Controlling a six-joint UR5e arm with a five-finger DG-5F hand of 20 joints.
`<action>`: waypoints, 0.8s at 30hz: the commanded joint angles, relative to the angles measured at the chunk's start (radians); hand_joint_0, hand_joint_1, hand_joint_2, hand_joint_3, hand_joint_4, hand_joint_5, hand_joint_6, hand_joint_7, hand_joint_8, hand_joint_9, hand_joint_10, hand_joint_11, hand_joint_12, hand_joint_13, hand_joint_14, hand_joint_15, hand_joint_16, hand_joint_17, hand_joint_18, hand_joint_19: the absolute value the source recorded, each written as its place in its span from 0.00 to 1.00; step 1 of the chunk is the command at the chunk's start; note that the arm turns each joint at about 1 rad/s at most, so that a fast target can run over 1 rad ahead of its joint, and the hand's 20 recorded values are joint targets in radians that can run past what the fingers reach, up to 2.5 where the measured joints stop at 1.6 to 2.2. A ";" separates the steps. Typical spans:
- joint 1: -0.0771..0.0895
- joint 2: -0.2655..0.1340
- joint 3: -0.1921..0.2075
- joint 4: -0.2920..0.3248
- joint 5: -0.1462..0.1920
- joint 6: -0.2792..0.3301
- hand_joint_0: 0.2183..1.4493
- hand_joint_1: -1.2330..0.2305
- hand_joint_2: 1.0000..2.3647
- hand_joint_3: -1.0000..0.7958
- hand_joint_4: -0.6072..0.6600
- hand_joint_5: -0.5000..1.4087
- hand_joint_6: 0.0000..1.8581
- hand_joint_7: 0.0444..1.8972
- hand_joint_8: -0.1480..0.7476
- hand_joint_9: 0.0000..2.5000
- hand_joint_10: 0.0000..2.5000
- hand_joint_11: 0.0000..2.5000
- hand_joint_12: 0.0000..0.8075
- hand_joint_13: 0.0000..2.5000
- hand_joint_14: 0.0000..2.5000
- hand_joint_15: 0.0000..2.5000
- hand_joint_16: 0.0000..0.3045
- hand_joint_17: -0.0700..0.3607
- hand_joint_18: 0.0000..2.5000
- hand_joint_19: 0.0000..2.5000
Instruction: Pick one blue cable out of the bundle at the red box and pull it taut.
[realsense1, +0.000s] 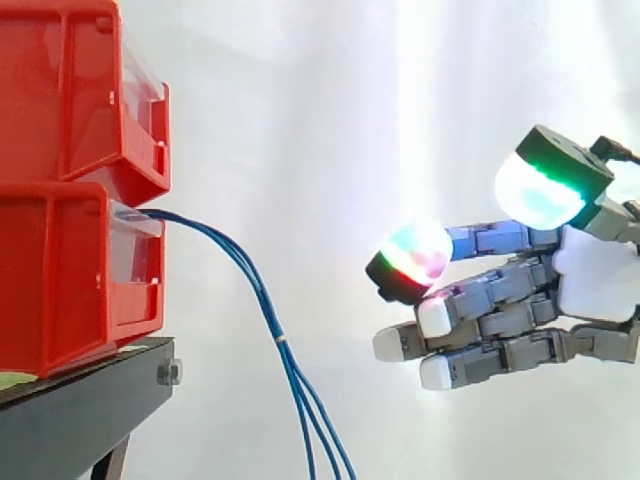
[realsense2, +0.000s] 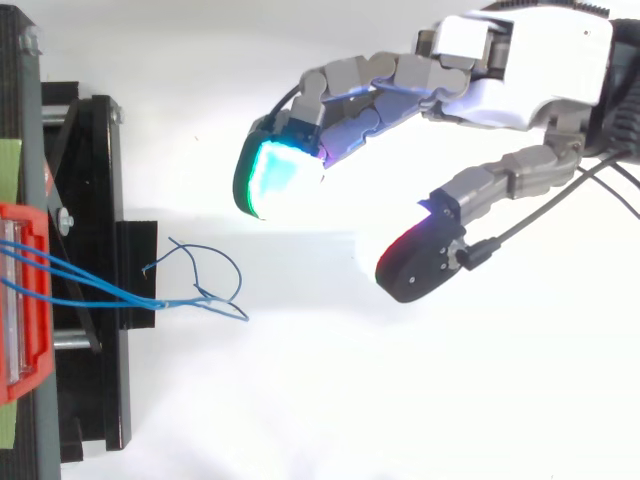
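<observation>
A bundle of thin blue cables (realsense1: 262, 305) comes out of the front of the lower red box (realsense1: 70, 270) and droops down to the floor. From above, the cables (realsense2: 110, 290) leave the red box (realsense2: 22, 300) at the left edge and end in loose loops (realsense2: 205, 275) on the white floor. My hand (realsense1: 590, 280) hovers to the right of the cables, well apart from them. Its fingers (realsense2: 360, 85) and thumb (realsense2: 470, 195) are spread with nothing between them.
A second red box (realsense1: 80, 90) is stacked on the lower one. Both rest on a black stand (realsense1: 80, 410). A white curtain hangs behind and white floor (realsense2: 320, 400) lies below.
</observation>
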 joint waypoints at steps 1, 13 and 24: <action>0.001 -0.036 0.008 0.038 -0.005 -0.014 0.28 0.37 0.00 0.28 0.74 0.19 0.27 0.59 0.56 0.24 0.00 0.19 0.49 0.15 0.00 0.04 0.18 0.45 0.16 0.09; -0.002 -0.159 0.143 0.047 -0.060 0.034 0.27 0.39 0.00 0.28 0.76 0.19 0.27 0.56 0.57 0.25 0.00 0.19 0.49 0.15 0.00 0.04 0.17 0.43 0.14 0.08; 0.004 -0.253 0.243 0.046 -0.060 0.038 0.27 0.39 0.00 0.28 0.76 0.19 0.27 0.56 0.57 0.25 0.00 0.19 0.49 0.15 0.00 0.04 0.17 0.43 0.14 0.08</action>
